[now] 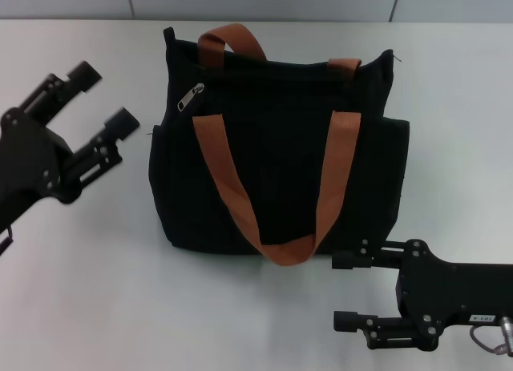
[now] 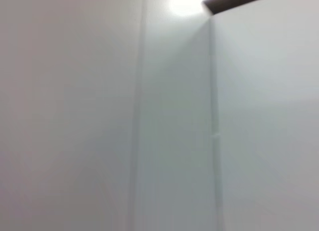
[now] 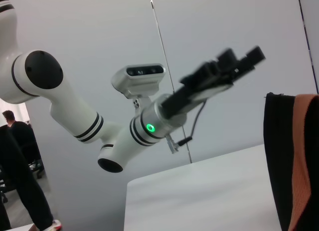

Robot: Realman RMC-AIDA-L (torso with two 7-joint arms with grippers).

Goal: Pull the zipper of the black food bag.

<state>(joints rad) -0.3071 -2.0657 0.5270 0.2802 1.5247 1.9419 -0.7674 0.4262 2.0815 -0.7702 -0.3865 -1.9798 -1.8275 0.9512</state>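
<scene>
The black food bag [image 1: 276,159] stands upright in the middle of the white table [image 1: 88,291], its two orange-brown handles [image 1: 280,251] draped over its front. The silver zipper pull [image 1: 191,96] sits at the bag's upper left corner, on the track along the top edge. My left gripper [image 1: 103,98] is open and empty, held to the left of the bag and level with the zipper pull, apart from it. My right gripper [image 1: 346,291] is open and empty, low at the bag's front right corner. The right wrist view shows the bag's edge [image 3: 279,156] and my left gripper [image 3: 239,59] farther off.
A grey panelled wall [image 1: 256,2] stands behind the table. The left wrist view shows only that wall [image 2: 149,116]. In the right wrist view a person [image 3: 15,156] stands beyond the table's left side.
</scene>
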